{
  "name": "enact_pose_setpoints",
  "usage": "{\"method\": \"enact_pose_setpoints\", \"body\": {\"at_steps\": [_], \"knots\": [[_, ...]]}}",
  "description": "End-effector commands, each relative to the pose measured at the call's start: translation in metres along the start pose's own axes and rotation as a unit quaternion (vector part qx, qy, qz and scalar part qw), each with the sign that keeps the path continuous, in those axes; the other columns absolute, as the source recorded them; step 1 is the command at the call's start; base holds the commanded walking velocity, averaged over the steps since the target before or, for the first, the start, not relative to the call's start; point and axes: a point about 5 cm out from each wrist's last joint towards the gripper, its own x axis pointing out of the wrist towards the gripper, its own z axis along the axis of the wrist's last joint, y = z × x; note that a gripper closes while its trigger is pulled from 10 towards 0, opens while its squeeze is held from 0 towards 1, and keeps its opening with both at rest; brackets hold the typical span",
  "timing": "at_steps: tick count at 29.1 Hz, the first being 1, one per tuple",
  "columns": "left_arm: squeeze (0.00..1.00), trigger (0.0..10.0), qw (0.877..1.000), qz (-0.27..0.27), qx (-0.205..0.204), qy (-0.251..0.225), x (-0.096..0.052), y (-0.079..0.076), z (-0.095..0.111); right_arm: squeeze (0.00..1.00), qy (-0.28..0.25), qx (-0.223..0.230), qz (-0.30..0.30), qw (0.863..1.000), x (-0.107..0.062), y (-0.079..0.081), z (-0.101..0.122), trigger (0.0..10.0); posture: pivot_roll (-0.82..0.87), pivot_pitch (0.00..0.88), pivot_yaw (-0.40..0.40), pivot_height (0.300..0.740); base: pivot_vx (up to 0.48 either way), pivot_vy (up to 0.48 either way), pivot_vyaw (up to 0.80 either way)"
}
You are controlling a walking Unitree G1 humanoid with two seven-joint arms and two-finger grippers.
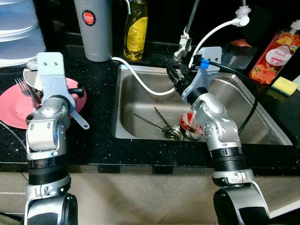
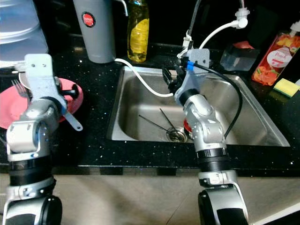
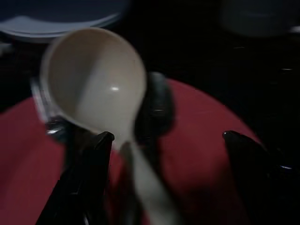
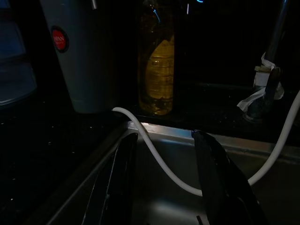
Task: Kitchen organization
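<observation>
A pink plate (image 1: pixel 14 110) lies on the black counter at the left, with a fork (image 1: pixel 22 86) and a black utensil (image 1: pixel 77 92) on it. My left gripper (image 3: pixel 173 173) hovers open just above this plate. A white spoon (image 3: pixel 93 79) lies beneath it, its handle (image 1: pixel 81 121) running close beside one finger and sticking out past the plate's rim. My right gripper (image 4: pixel 168 187) is open over the back left of the steel sink (image 1: pixel 136 136), with nothing between its fingers. In the sink lie two thin dark sticks (image 1: pixel 151 123) and a red-and-white cup (image 1: pixel 189 124) by the drain (image 1: pixel 172 133).
A white hose (image 1: pixel 140 83) curves over the sink's back rim beside my right gripper. Behind the sink stand a grey tumbler (image 1: pixel 93 28) and a yellow bottle (image 1: pixel 136 28). A peach bottle (image 1: pixel 274 56) and a sponge (image 1: pixel 284 85) sit right. Stacked clear containers (image 1: pixel 18 28) are at the back left.
</observation>
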Motion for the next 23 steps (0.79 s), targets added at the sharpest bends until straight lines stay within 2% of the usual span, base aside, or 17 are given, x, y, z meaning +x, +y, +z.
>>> {"method": "enact_pose_setpoints", "body": {"at_steps": [1,7,12,17,23], "knots": [[0.0,10.0,1.0,0.005,-0.001,0.021,0.002,-0.004,-0.008,0.0,-0.004,0.004,-0.003,1.0,-0.002,-0.003,0.001,10.0,0.27,0.0,-0.054,0.74,0.0,0.0,0.0],[0.0,10.0,1.0,0.008,-0.008,0.024,0.005,-0.004,-0.008,0.0,-0.005,0.014,-0.014,1.0,-0.003,-0.006,0.0,10.0,0.26,0.0,-0.052,0.74,0.0,0.0,0.0],[0.0,10.0,0.999,0.001,-0.013,0.045,0.01,-0.012,-0.014,0.0,-0.005,0.014,-0.009,1.0,-0.003,-0.005,0.0,10.0,0.27,0.0,-0.055,0.74,0.0,0.0,0.0],[0.0,10.0,0.996,-0.01,-0.048,0.078,0.012,-0.016,-0.023,0.0,-0.008,0.014,-0.01,1.0,-0.002,-0.006,0.002,10.0,0.27,0.0,-0.057,0.74,0.0,0.0,0.0],[0.0,10.0,0.997,-0.011,-0.033,0.073,0.01,-0.025,-0.02,0.0,-0.007,0.015,-0.008,1.0,-0.002,-0.005,0.001,10.0,0.27,0.0,-0.057,0.74,0.0,0.0,0.0]]}}
